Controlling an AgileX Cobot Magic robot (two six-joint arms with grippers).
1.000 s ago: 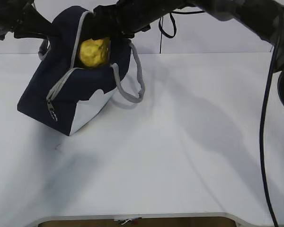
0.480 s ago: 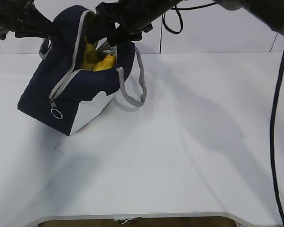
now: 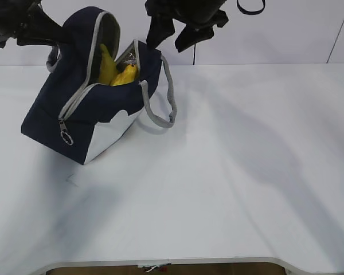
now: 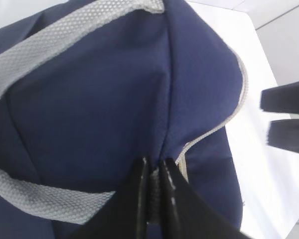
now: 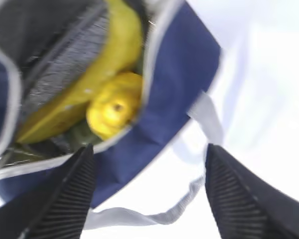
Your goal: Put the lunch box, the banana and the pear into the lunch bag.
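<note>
The navy lunch bag [image 3: 97,109] stands tilted at the table's left, its zipped mouth gaping open. Inside lie the yellow banana [image 3: 106,64] and the pear [image 3: 126,75], the pear [image 5: 112,112] resting against the banana [image 5: 114,59]. A dull green patch shows under the pear; I cannot tell whether it is the lunch box. My left gripper [image 4: 153,167] is shut on the lunch bag's [image 4: 89,99] navy fabric at its back top. My right gripper [image 3: 171,39] hangs open and empty just above the bag's near rim, and the right wrist view looks between its fingers [image 5: 74,194] into the bag.
One grey rope handle [image 3: 160,97] hangs down the bag's right side onto the white table [image 3: 229,172]. The zipper pull [image 3: 66,137] dangles at the bag's front corner. A black cable [image 3: 249,7] loops above the right arm.
The pear was in my right gripper at the bag's mouth. It now lies inside beside the banana. The right gripper has opened and moved to the right.
</note>
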